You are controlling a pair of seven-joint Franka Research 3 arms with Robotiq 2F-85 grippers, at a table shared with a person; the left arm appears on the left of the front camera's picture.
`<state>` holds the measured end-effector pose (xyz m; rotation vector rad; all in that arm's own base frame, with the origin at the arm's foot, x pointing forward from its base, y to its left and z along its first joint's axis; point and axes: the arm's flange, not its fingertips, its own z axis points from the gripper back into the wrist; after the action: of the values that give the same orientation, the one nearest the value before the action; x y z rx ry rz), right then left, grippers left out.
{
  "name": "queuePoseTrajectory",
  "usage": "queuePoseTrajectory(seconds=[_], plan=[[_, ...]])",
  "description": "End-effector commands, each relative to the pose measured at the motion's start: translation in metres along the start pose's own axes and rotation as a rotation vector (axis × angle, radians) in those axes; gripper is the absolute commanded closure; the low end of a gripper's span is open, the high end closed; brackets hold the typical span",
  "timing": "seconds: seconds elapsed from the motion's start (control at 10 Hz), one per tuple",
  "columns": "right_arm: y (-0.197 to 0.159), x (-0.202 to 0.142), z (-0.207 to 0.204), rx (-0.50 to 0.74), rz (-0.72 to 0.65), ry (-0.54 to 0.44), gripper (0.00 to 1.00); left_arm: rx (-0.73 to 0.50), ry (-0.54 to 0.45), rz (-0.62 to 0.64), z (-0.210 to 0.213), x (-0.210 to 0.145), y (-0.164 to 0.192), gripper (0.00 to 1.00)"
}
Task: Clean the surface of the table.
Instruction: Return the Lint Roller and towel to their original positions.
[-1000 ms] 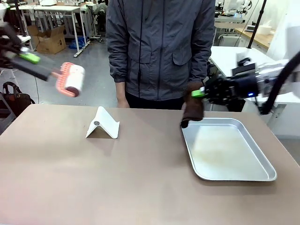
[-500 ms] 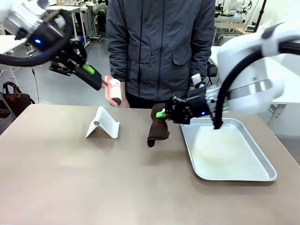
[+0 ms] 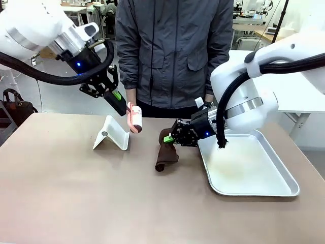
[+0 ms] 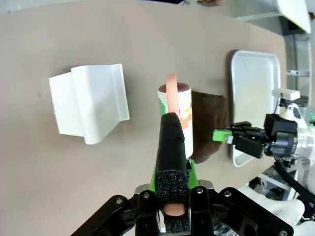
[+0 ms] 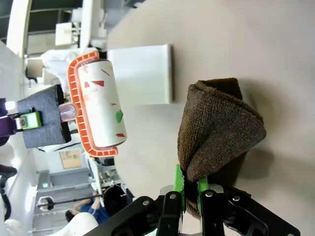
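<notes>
Right gripper (image 3: 170,138): you have it clamped on the brown cloth (image 3: 166,151), whose lower end touches the table (image 3: 76,193) between the white stand (image 3: 111,134) and the metal tray (image 3: 284,184).
Left gripper (image 3: 121,108): pinched shut on the lint roller (image 3: 135,118), held in the air well above the table beside the stand.
Risk: your two tools sit close together; sweeping either sideways could knock roller against cloth or tip the stand.
Change: both arms have come inward and down; the cloth has left the tray's corner.

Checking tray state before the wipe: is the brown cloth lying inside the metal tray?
No. The brown cloth hangs from the right gripper over the table, beside the tray.
</notes>
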<state>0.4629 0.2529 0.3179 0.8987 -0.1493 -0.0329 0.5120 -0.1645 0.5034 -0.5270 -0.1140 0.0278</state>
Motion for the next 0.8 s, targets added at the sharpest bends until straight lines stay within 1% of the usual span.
queuePoseTrajectory(seconds=[0.0, 0.1, 0.2, 0.4, 0.5, 0.6, 0.7], plan=[[0.001, 0.021, 0.0, -0.054, -0.029, -0.002, 0.88, 0.04, 0.024, 0.025, -0.004, 0.012, -0.001, 0.78], [-0.005, 0.026, 0.003, -0.084, -0.021, 0.008, 0.88, 0.03, 0.05, 0.041, -0.011, 0.017, 0.005, 0.78], [-0.01, 0.029, 0.004, -0.127, 0.013, -0.005, 0.88, 0.033, 0.058, 0.046, -0.015, 0.022, 0.011, 0.78], [-0.015, 0.029, 0.0, -0.171, 0.054, -0.019, 0.88, 0.02, 0.082, 0.074, -0.019, 0.03, 0.021, 0.78], [-0.015, 0.027, -0.002, -0.178, 0.062, -0.021, 0.88, 0.03, 0.061, 0.086, -0.019, 0.034, 0.025, 0.78], [-0.024, 0.025, 0.007, -0.129, 0.048, -0.002, 0.88, 0.022, 0.066, 0.042, -0.026, 0.023, 0.023, 0.78], [-0.024, 0.025, 0.007, -0.129, 0.048, -0.002, 0.88, 0.022, 0.066, 0.042, -0.026, 0.023, 0.023, 0.78]])
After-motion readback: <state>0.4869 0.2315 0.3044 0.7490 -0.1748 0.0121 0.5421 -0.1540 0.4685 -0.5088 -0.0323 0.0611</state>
